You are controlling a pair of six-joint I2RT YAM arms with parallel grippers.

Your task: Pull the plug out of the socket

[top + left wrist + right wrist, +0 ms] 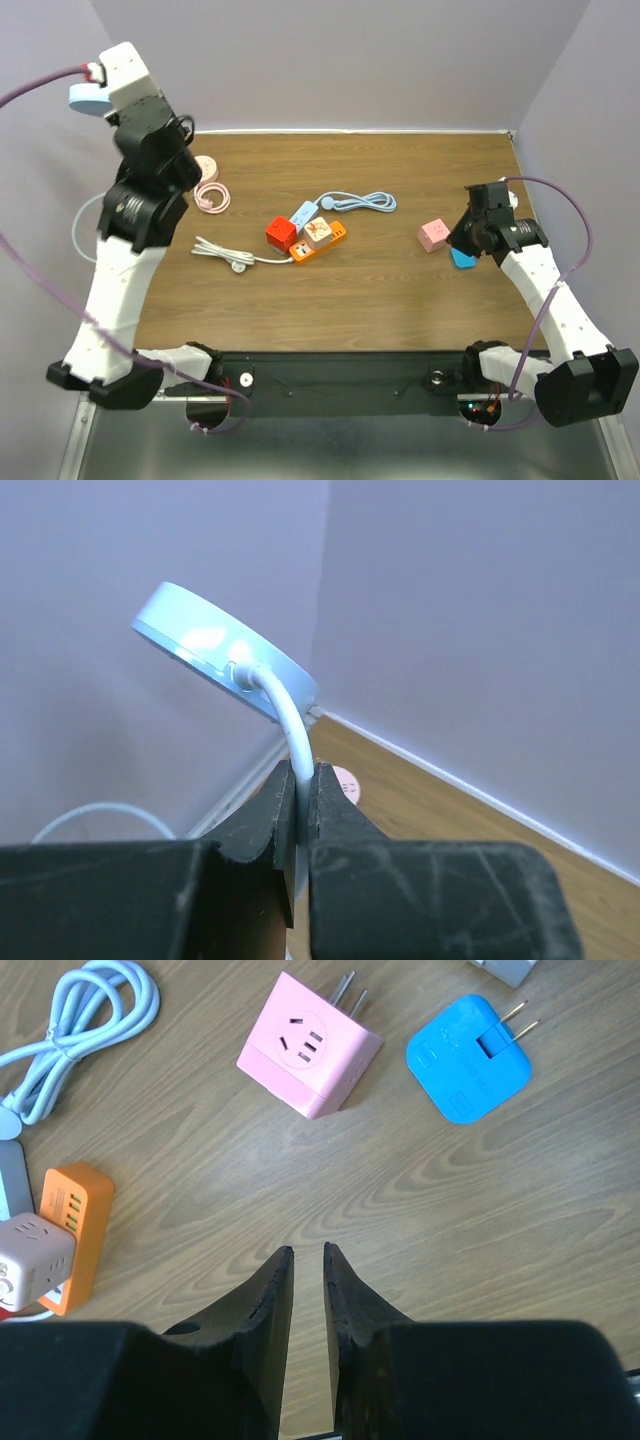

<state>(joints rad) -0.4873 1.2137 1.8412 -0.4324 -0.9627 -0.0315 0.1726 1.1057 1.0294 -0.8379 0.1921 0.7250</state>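
The white cable (pixel 290 725) ends in the rim of a pale blue round disc (pixel 210 640), held high near the left wall. The left gripper (pixel 303 780) pinches that cable just below the disc. On the wooden table (pixel 450 1210), a red cube socket (pixel 281 233) and an orange power strip (pixel 303 254) lie mid-table. The right gripper (pixel 308 1252) hovers with its jaws slightly apart and empty, near a pink cube socket (pixel 310 1045) and a blue flat plug adapter (pixel 468 1058).

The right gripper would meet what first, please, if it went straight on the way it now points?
Likely the bare table just ahead of the right gripper; beyond it the pink cube lies in line. Height is unclear, so either could come first.
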